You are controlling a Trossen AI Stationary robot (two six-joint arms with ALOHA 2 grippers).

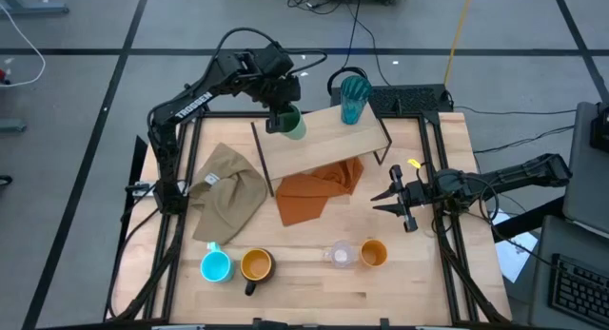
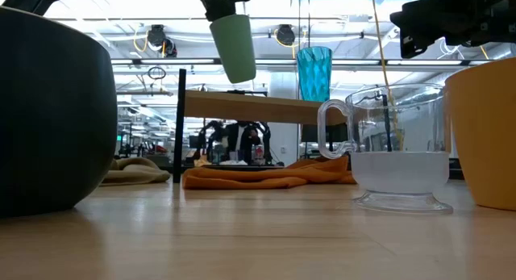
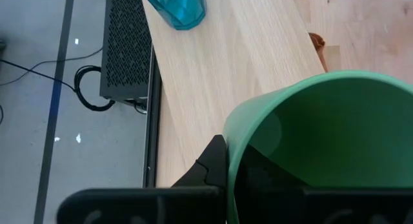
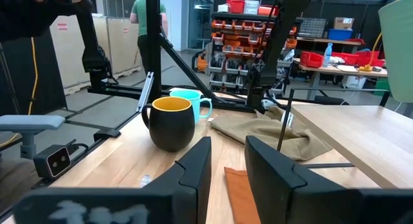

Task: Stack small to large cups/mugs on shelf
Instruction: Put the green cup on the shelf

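My left gripper (image 1: 284,119) is shut on the green cup (image 1: 294,126), which it holds above the left part of the plywood shelf (image 1: 328,140). The teal ribbed tumbler (image 1: 354,97) stands upright on the shelf's far right corner. The blue mug (image 1: 216,265), the black mug with the yellow inside (image 1: 255,265), the clear glass (image 1: 340,255) and the orange cup (image 1: 373,252) stand in a row near the table's front edge. My right gripper (image 1: 392,201) is open and empty at the table's right side, level with the shelf's right end. My left gripper holds the green cup by its rim (image 3: 233,140), with one finger (image 3: 211,161) outside the wall and the other inside the cup. The fingers come from above. The cup (image 2: 234,46) hangs mouth up, slightly tilted, clear of the shelf (image 2: 258,105).
An orange cloth (image 1: 319,192) lies under and in front of the shelf. A khaki cloth (image 1: 230,189) lies to the shelf's left. A black box (image 1: 409,99) stands behind the table's far edge. People show in the room beyond the table in the right wrist view (image 4: 141,17).
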